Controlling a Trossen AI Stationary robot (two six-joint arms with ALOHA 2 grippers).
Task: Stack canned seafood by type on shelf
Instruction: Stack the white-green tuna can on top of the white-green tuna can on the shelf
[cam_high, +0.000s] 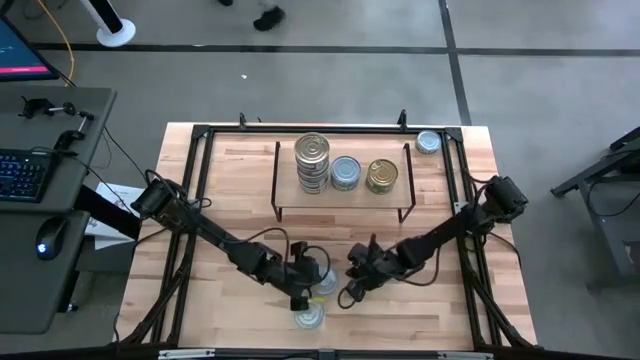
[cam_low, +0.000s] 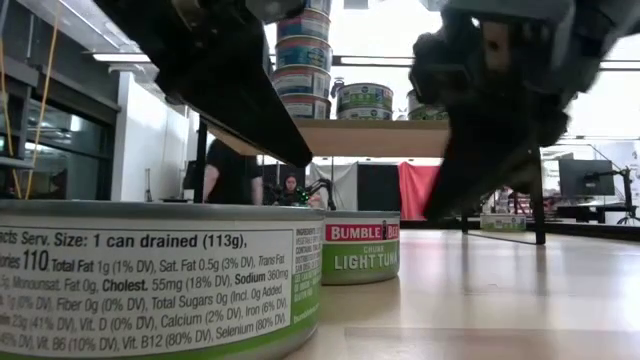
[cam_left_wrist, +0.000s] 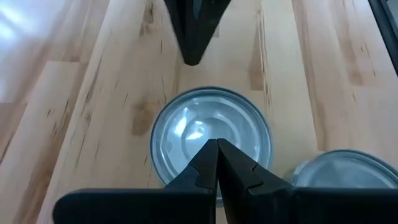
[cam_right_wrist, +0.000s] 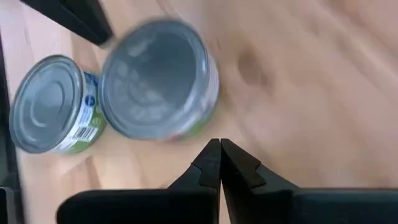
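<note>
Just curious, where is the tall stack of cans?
In the high view, the tall stack stands at the left end of the shelf, beside two stacked silver-lidded cans.

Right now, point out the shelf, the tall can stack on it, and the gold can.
shelf (cam_high: 340, 201), high view, bare front edge of board.
tall can stack (cam_high: 312, 150), high view, top lid.
gold can (cam_high: 381, 174), high view, lid centre.

High view looks straight down; low view sits at table height, close behind 2 cans (cam_low: 150, 280) near 6 o'clock
</note>
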